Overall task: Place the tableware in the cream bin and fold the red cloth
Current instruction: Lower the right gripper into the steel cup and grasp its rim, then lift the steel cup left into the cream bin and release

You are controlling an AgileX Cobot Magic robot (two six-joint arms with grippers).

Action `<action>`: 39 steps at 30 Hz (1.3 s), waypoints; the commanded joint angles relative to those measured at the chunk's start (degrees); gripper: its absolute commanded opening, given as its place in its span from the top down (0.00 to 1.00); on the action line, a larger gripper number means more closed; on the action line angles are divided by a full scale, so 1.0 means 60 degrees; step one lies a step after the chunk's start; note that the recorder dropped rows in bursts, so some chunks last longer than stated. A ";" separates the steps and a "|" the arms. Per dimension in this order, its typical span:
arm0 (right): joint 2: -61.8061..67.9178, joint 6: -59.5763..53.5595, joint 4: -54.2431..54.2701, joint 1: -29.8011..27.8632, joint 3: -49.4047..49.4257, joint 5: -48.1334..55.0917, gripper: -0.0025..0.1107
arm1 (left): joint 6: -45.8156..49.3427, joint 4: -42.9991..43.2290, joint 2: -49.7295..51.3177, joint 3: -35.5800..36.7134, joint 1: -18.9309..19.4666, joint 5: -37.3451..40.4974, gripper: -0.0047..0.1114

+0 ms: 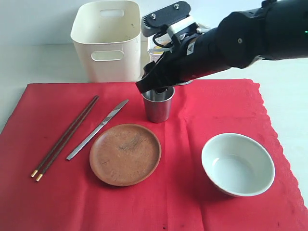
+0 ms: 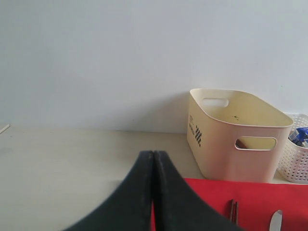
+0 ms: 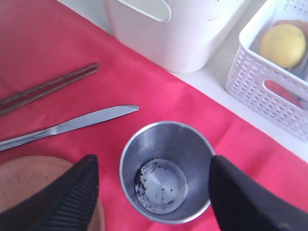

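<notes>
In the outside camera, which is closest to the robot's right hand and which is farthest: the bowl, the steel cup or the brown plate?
1. steel cup, right at the right hand, just below its fingers.
2. brown plate, nearer the camera, a bit left.
3. bowl, over on the right of the red cloth.

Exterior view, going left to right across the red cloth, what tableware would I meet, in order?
By their middles: chopsticks → knife → plate → cup → bowl.
</notes>
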 commanded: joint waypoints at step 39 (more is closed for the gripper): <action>0.1972 0.0709 -0.0742 -0.0797 -0.1549 0.1030 0.98 | -0.0005 -0.0008 -0.0037 -0.0018 0.0024 0.0010 0.95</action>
